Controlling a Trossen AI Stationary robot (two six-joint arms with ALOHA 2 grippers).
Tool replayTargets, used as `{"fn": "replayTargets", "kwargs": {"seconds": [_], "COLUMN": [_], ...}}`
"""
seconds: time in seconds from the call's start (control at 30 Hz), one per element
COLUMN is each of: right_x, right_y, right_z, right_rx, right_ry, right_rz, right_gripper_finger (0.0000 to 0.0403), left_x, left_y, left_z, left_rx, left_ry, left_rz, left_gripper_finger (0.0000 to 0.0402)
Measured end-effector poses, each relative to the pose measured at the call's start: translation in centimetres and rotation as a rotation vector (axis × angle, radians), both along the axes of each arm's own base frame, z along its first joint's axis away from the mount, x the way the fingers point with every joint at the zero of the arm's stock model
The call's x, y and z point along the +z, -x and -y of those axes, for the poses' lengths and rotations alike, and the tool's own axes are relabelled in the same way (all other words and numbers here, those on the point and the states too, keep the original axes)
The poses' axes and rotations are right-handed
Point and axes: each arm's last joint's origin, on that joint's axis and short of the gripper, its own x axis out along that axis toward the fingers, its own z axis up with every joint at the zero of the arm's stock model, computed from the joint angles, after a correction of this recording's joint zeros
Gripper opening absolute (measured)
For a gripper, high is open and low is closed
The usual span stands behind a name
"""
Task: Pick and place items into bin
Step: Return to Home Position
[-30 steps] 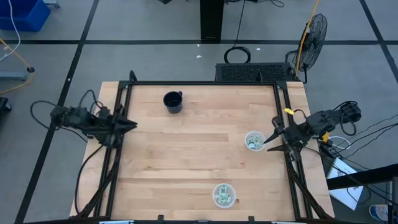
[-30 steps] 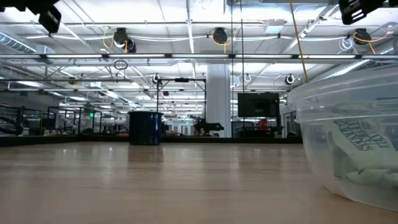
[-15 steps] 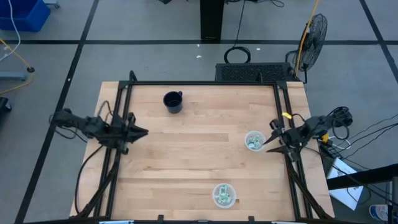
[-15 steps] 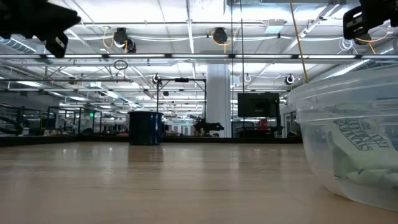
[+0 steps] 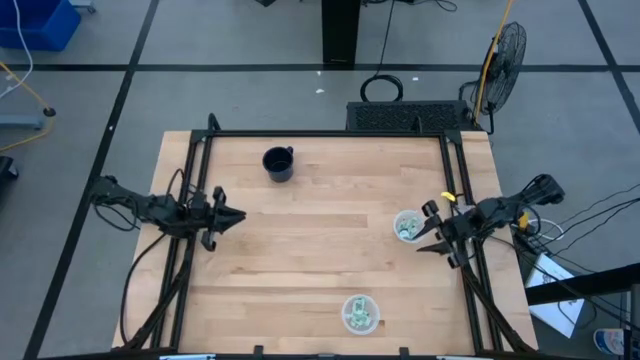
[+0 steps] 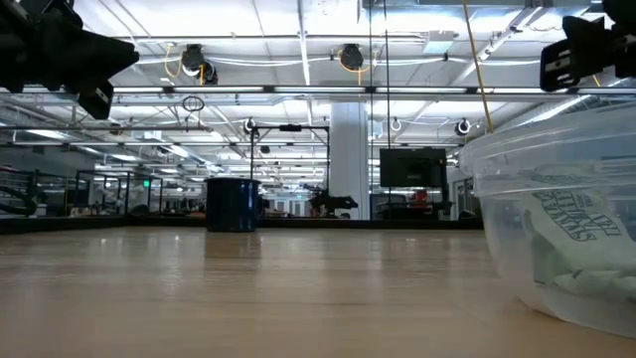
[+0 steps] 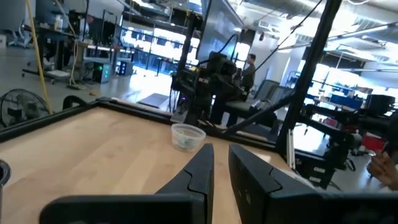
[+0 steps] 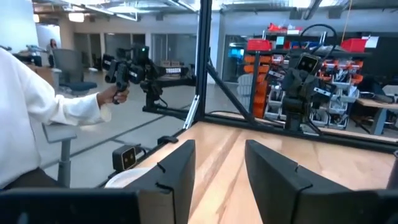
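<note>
Right gripper beside round clear-plastic bin

Green-white packets inside clear bins

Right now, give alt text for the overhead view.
From above, a wooden table holds a black mug, a clear round bin of green and white packets near the right edge and a second bin at the picture's bottom. The left claw hovers over the left edge; the right claw, open, is beside the right-hand bin.
</note>
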Motion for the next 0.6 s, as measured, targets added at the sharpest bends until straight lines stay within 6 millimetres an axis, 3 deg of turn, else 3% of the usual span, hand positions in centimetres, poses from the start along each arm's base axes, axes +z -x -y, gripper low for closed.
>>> {"fn": "replayTargets", "kwargs": {"seconds": [0.37, 0.6], "right_x": [-0.1, -1.0], "right_y": [-0.1, -0.2], "right_z": [0.0, 0.0], "right_rx": [-0.003, 0.001], "right_ry": [-0.040, -0.077], "right_rz": [0.027, -0.087], "right_gripper_finger": [0.0130, 0.0130], "left_x": [-0.8, -0.9], "left_y": [-0.1, -0.1], "left_z": [0.0, 0.1], "left_rx": [0.005, -0.029], "left_ry": [0.001, -0.006], "left_rz": [-0.057, -0.068], "left_gripper_finger": [0.0051, 0.0051]}}
